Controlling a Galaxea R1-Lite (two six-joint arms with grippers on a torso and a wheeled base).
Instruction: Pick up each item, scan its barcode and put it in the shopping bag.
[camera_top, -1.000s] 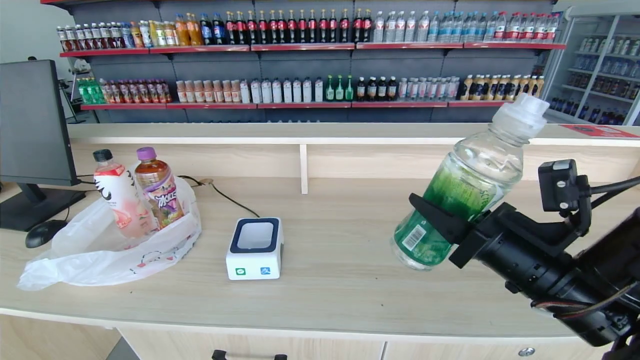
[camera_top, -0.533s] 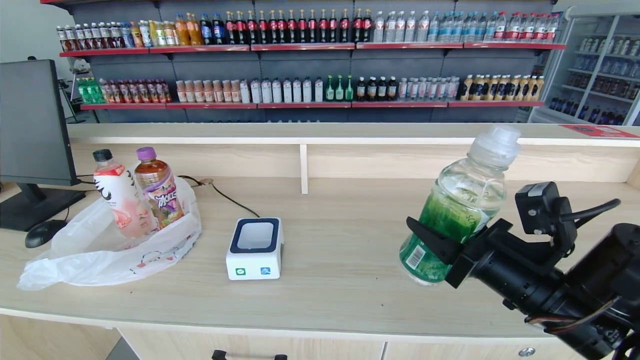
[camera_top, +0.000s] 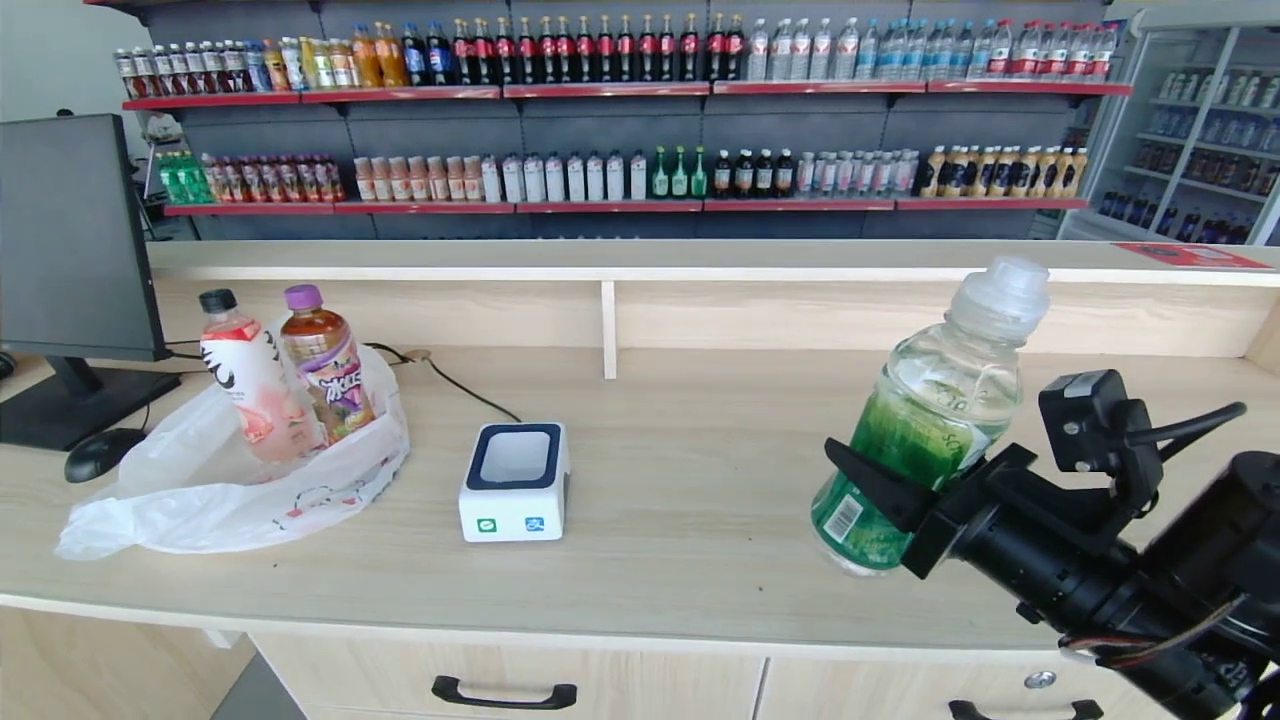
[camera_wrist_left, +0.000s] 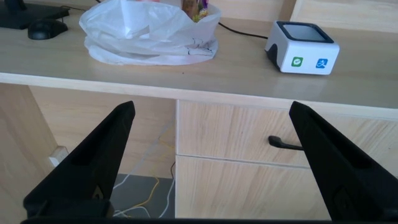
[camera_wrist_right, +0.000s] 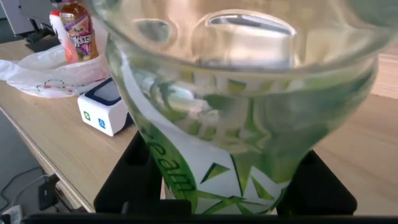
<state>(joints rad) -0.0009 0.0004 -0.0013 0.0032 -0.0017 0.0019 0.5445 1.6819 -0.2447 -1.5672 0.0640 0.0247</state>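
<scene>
A clear bottle with a green label (camera_top: 925, 425) and a white cap leans slightly right over the right side of the counter, its barcode facing front-left. My right gripper (camera_top: 900, 478) is shut on its lower half. Its base is low by the counter top; whether it touches I cannot tell. The wrist view looks along the bottle (camera_wrist_right: 236, 118). The white scanner (camera_top: 515, 482) sits mid-counter. The white shopping bag (camera_top: 200, 490) lies at the left with a pink bottle (camera_top: 250, 385) and a purple-capped tea bottle (camera_top: 325, 365) in it. My left gripper (camera_wrist_left: 211, 165) is open, below the counter edge facing the drawers.
A monitor (camera_top: 70, 250) and a mouse (camera_top: 100, 452) stand at the far left. A cable (camera_top: 465, 392) runs from behind the bag to the scanner. A raised ledge with a divider (camera_top: 607, 330) backs the counter. Drawers with handles (camera_top: 503, 692) lie below. Drink shelves line the back wall.
My right gripper has come down and back to the right with the bottle, which now stands more upright. The head camera has since tilted down slightly.
</scene>
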